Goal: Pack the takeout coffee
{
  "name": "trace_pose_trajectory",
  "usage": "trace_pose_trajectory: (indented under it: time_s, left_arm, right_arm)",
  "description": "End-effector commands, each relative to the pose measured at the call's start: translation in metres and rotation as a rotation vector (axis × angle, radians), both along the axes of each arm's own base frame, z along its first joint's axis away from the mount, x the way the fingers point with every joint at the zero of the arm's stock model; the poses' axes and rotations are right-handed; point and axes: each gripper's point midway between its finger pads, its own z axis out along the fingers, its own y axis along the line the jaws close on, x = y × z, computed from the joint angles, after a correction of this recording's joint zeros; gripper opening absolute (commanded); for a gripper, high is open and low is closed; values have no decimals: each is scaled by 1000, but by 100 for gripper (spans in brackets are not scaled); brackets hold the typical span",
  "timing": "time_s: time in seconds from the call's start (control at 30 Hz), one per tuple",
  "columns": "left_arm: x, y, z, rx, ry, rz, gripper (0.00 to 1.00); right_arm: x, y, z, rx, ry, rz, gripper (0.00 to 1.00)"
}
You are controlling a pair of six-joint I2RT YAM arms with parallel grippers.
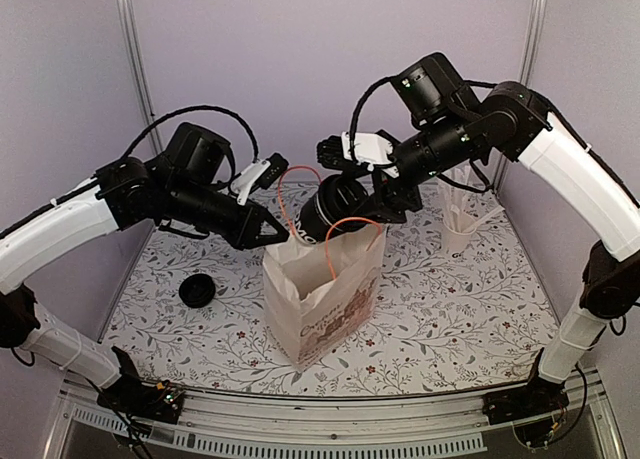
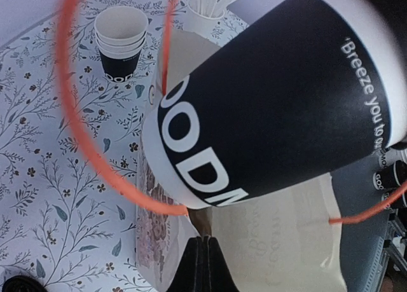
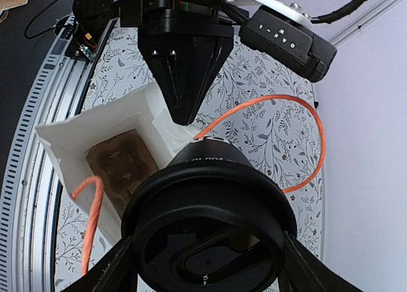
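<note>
Coffee cup (image 1: pixel 335 204): you've got it up in the air, tipped well over. Its white base points down toward the bag's open mouth and its black lid faces back at your right wrist. It's just above the back rim of the bag and not inside.

Right hand (image 1: pixel 378 191): the fingers are spread wide with one on each side of the cup near the lid end, so it's a solid grip on the cup.

Left hand (image 1: pixel 275 234): closed all the way. The tip sits right at the bag's top edge and looks pinched on the white paper rim.

Paper bag (image 1: pixel 325 299): standing upright mid-table with its mouth open. In the right wrist view you can see a brown cardboard tray (image 3: pixel 121 165) down inside.

Orange handles (image 1: pixel 285 194): both loops stick up. One arcs right beside the cup.

Table (image 1: pixel 450 309): floral print cover.

Loose black lid (image 1: pixel 198 291): lying on the table, left of the bag.

Cup with sticks (image 1: pixel 458 229): back right, well away from the bag.

Stack of cups (image 2: pixel 121 41): only the left wrist view shows it, standing beyond the bag.
</note>
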Motion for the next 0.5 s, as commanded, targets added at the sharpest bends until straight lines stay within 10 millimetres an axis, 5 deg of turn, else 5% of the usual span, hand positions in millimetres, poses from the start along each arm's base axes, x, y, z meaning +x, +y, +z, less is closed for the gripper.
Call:
trace_pose_trajectory:
  time_s: [0.0, 0.3, 0.47]
  left_arm:
    - [-12, -7, 35, -75, -58, -14, 0]
    - [-26, -26, 34, -85, -67, -61, 0]
    - [-18, -25, 30, -43, -89, -21, 0]
  right_arm:
    - [-6, 1, -15, -65, 12, 14, 52]
    - [-50, 1, -58, -258, 4, 122, 51]
    - [-51, -6, -56, -286, -34, 95, 51]
